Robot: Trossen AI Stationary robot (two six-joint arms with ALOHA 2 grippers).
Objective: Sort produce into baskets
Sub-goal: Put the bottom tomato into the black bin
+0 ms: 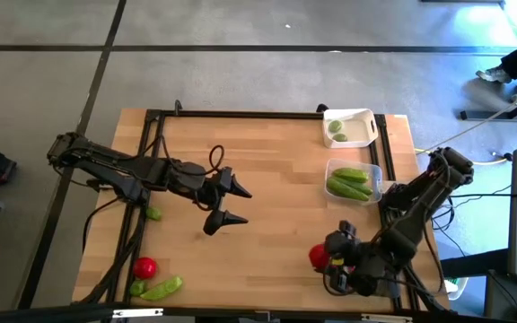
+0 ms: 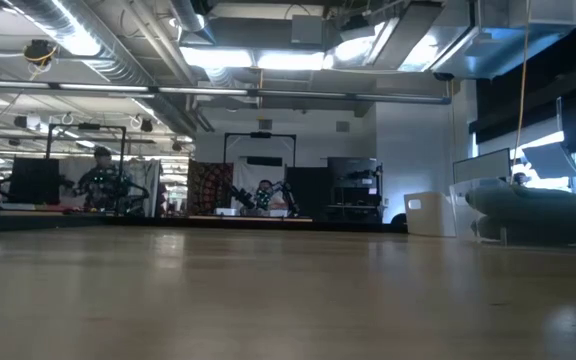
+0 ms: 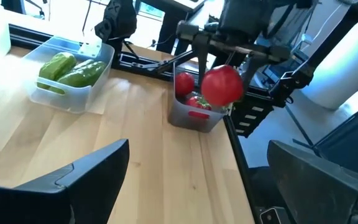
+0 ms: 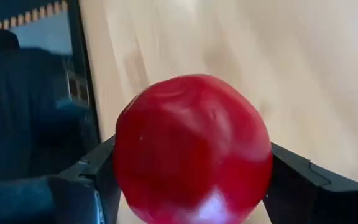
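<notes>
Produce is partly sorted: my right claw [image 1: 323, 258] grasps a round red tomato [image 1: 319, 257] above the grey translucent basket [image 3: 194, 115]; my left claw [image 1: 232, 205] waits released, a tomato and pods behind it.

I find no text, label, brand, number or sign that I can read, on the table, on the baskets, on my own arms, or in the room beyond.
</notes>
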